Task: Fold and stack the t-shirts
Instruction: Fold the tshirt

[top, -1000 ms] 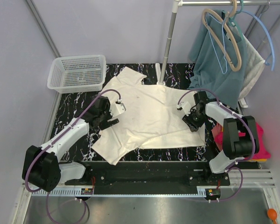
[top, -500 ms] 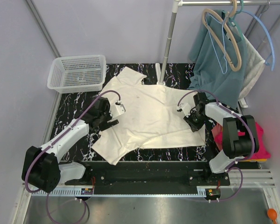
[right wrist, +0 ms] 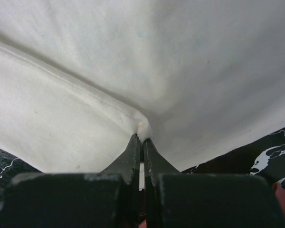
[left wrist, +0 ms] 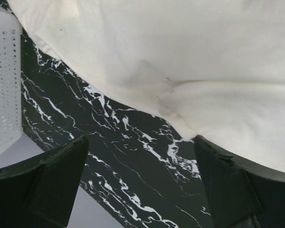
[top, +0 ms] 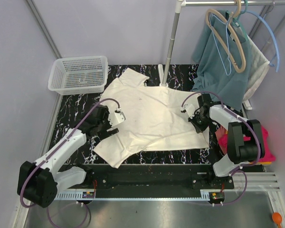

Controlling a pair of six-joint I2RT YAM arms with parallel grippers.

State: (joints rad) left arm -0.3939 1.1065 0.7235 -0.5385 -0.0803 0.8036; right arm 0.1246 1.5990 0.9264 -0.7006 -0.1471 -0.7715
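Cream t-shirt (top: 149,114) lies spread, a little rumpled, across the middle of the black marbled table (top: 73,109), with one corner reaching toward the near edge and a sleeve pointing to the far side. At its right border the right gripper (top: 195,121) is fully closed. The right wrist view shows the fingertips (right wrist: 141,140) pressed together on a small pinch of the cream fabric where a stitched hem folds up.

At the shirt's left border the left gripper (top: 115,124) stands spread wide and grips nothing. In the left wrist view its fingers (left wrist: 57,180) frame the cloth's hemmed edge and bare marble.

A folded magenta t-shirt (top: 268,154) sits on the table's right side, behind the right arm. A white mesh basket (top: 79,73) stands at the far left corner, and a teal garment (top: 221,66) hangs on hangers at the far right.
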